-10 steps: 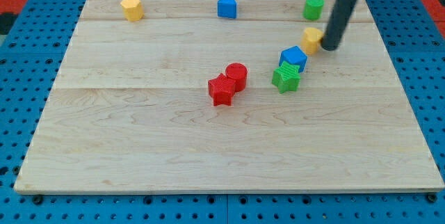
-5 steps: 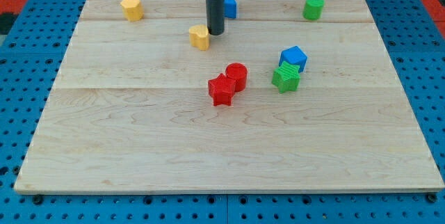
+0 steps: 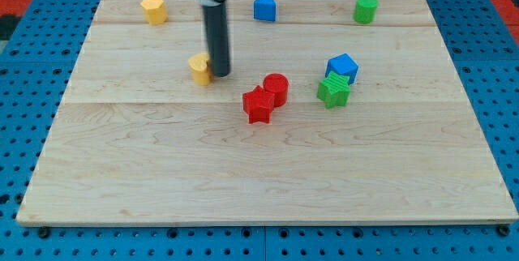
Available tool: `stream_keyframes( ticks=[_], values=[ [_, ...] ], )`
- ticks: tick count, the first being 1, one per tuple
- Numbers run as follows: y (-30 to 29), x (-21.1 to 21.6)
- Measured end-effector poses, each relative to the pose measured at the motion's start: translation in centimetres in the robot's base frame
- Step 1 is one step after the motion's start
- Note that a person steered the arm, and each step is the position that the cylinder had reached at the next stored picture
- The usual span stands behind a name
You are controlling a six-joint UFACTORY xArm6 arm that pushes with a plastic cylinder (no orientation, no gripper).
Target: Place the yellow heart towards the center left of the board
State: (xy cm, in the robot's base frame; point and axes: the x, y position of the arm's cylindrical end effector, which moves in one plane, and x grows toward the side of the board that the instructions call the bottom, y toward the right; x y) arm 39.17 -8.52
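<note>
- Camera view: my tip [image 3: 220, 75] stands on the table [image 3: 162, 180], touching the right side of the yellow heart [image 3: 199, 69]. The arm carries no pincer, only a straight dark rod, so nothing is clasped; the rod merely presses against the heart's side.
- The yellow heart lies in the upper half of the table, left of the middle, just to the view's left of my tip.
- A yellow block [image 3: 152, 8], six-sided as far as I can tell, sits near the table's top left corner, well apart from the heart.
- A blue house-shaped block [image 3: 264, 6] rests at the top edge, up and to the right of my tip.
- A green cylinder [image 3: 366, 8] stands near the top right corner.
- A red cylinder [image 3: 276, 88] and a red star [image 3: 259, 104] touch each other near the table's middle, to the right of and below my tip.
- A blue cube [image 3: 342, 67] touches a green star [image 3: 333, 90] further right.
</note>
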Motion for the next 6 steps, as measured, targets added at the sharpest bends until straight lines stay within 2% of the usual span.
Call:
stream_keyframes(
  ticks=[1,2,3,5,6],
  values=[
    [-5.3,-0.3],
    [-5.0,-0.8],
    [-3.6,-4.4],
    [-10.6,-0.6],
    [-8.2,-2.4]
  ],
)
